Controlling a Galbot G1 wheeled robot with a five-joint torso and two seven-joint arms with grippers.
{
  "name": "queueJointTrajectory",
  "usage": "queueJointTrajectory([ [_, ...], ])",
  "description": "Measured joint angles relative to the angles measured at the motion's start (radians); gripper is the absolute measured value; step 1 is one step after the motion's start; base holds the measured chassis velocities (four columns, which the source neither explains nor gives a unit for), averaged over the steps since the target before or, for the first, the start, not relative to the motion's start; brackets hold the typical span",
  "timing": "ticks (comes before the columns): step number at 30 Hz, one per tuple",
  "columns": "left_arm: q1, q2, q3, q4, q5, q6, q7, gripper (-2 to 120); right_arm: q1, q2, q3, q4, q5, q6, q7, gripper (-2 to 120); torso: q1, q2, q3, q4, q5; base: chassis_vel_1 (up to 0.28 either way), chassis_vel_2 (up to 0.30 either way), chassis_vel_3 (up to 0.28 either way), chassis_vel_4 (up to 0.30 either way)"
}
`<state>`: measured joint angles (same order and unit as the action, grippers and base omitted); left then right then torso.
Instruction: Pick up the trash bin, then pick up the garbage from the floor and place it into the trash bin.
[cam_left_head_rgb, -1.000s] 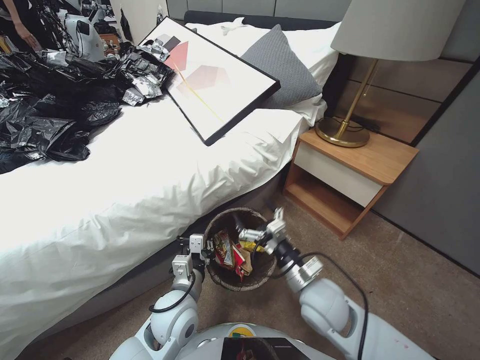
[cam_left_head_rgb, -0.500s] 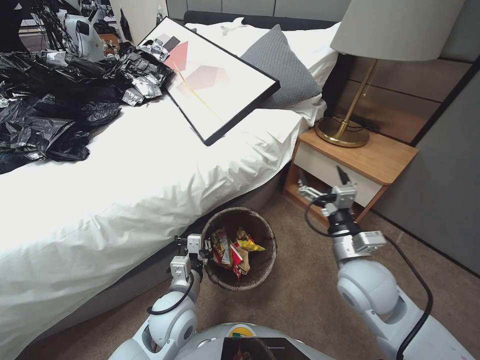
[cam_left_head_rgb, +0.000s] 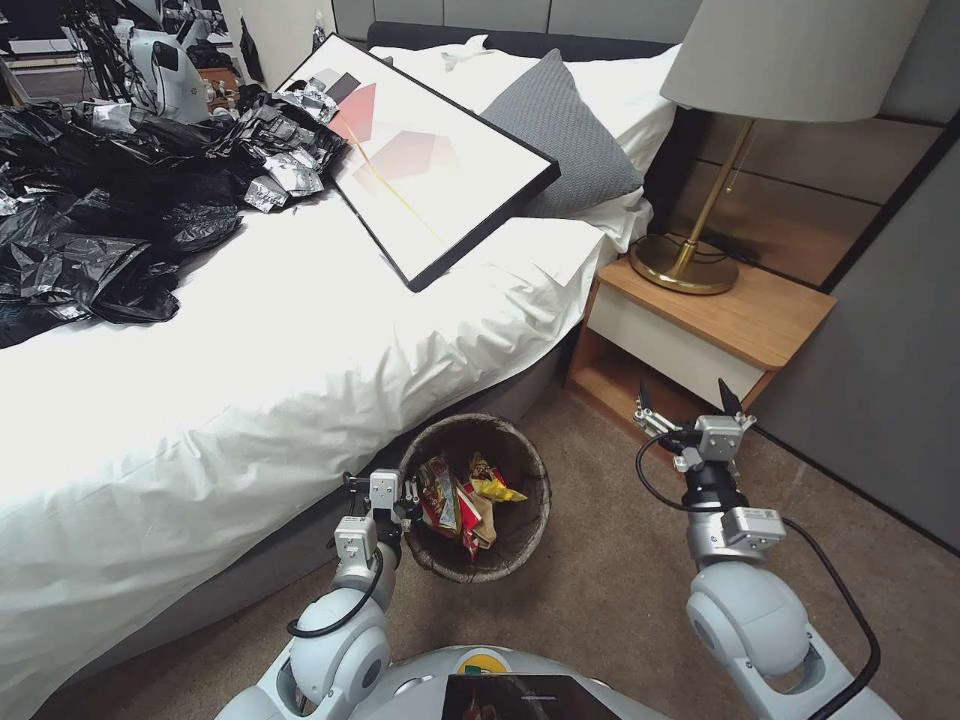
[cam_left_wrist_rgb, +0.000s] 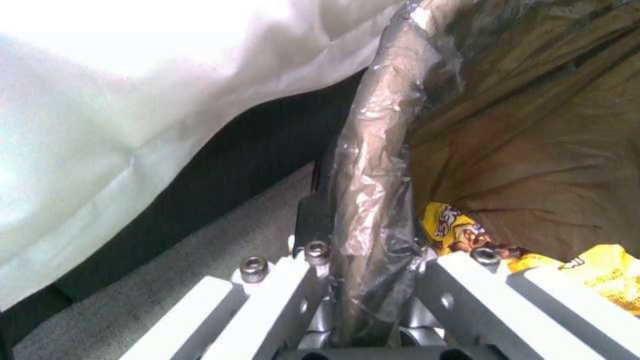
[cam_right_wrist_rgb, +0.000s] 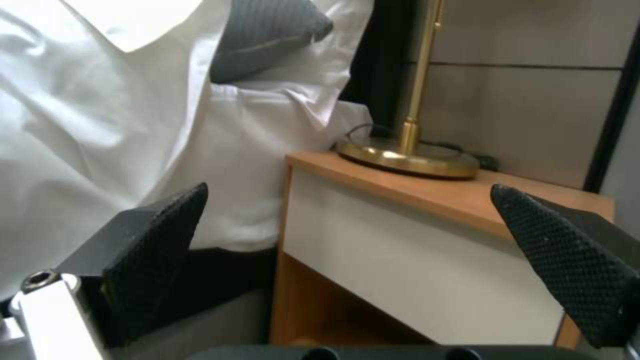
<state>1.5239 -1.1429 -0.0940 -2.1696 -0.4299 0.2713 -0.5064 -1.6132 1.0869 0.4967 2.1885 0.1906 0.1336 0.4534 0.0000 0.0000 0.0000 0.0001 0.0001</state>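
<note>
Jaws of the left gripper (cam_left_head_rgb: 408, 505) pinching the bagged rim of the trash bin (cam_left_head_rgb: 520, 540), beside the bed (cam_left_head_rgb: 250, 400). Garbage (cam_left_head_rgb: 460, 495) inside the bin. Right gripper (cam_left_head_rgb: 688, 405) jaws spread wide, near the nightstand (cam_left_head_rgb: 720, 320).

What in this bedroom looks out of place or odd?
A framed picture lies tilted on the bed, propped against a grey pillow, and a heap of black and silver plastic sheets covers the bed's far left part.
</note>
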Motion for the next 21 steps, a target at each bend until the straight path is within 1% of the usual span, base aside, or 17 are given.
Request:
queueJointTrajectory([
  [3, 0.015, -0.005, 0.0, -0.006, 0.011, 0.0, 0.0, 2, -0.005, 0.033, -0.009, -0.018, -0.029, 0.015, -0.001, 100, 0.0, 0.0, 0.0, -0.0001, -0.0001, 0.0, 0.0, 0.0, 0.0],
  [12, 0.054, -0.021, 0.009, -0.009, 0.053, -0.007, 0.006, 2, -0.023, 0.081, -0.046, -0.027, -0.061, 0.023, -0.001, 100, 0.0, 0.0, 0.0, 0.0, -0.0001, 0.0, 0.0, 0.0, 0.0],
  [21, 0.07, -0.032, 0.011, -0.01, 0.058, -0.008, 0.006, 2, -0.024, 0.094, -0.065, -0.029, -0.071, 0.023, -0.001, 100, 0.0, 0.0, 0.0, 0.0, -0.0001, 0.0, 0.0, 0.0, 0.0],
])
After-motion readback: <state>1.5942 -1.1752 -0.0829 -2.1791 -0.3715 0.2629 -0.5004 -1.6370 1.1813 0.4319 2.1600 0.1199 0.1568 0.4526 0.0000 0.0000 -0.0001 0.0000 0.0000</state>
